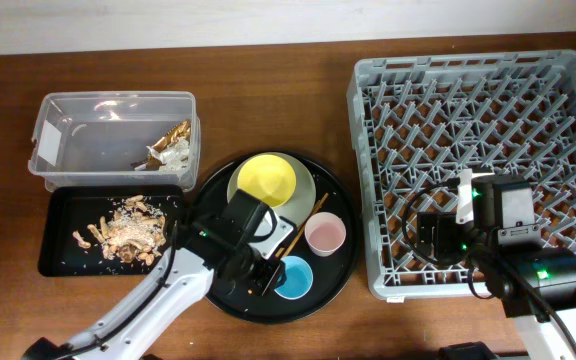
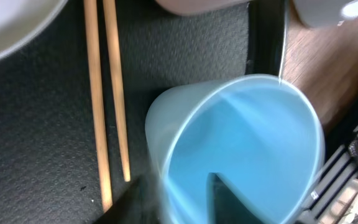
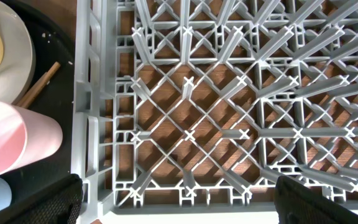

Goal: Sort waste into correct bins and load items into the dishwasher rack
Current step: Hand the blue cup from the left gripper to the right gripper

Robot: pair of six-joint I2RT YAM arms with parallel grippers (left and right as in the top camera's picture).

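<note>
We see the blue cup (image 1: 294, 278) standing upright at the front of the round tray (image 1: 346, 262), mouth up. It is small and light blue, with a thin, slightly translucent wall and nothing inside it. In the left wrist view it fills about a third of the frame and is blurred. The left gripper (image 1: 265, 275) straddles the cup's near wall, with 1 dark finger (image 2: 229, 202) inside the cup and the other outside. We cannot tell whether they press on the wall. The 2 chopsticks (image 1: 298, 232) lie side by side on the tray just left of the cup, and the pink cup (image 1: 325, 234) stands upright behind it. Further back sits the pale plate (image 1: 306, 196) with the yellow bowl (image 1: 266, 180) on it. The clear tub (image 1: 113, 97) at the back left holds the gold wrapper (image 1: 175, 135) and a crumpled white napkin (image 1: 171, 155), both in its right corner. In front of the tub and touching it, the black tray (image 1: 58, 250) carries a heap of beige scraps (image 1: 128, 230) toward its right half. The rack (image 1: 488, 110) stands to the right on the wooden table (image 1: 268, 100), its pegged grid holding no dishes. The right gripper (image 3: 179, 202) hangs over the rack's front left corner, its fingers spread wide and holding nothing.
</note>
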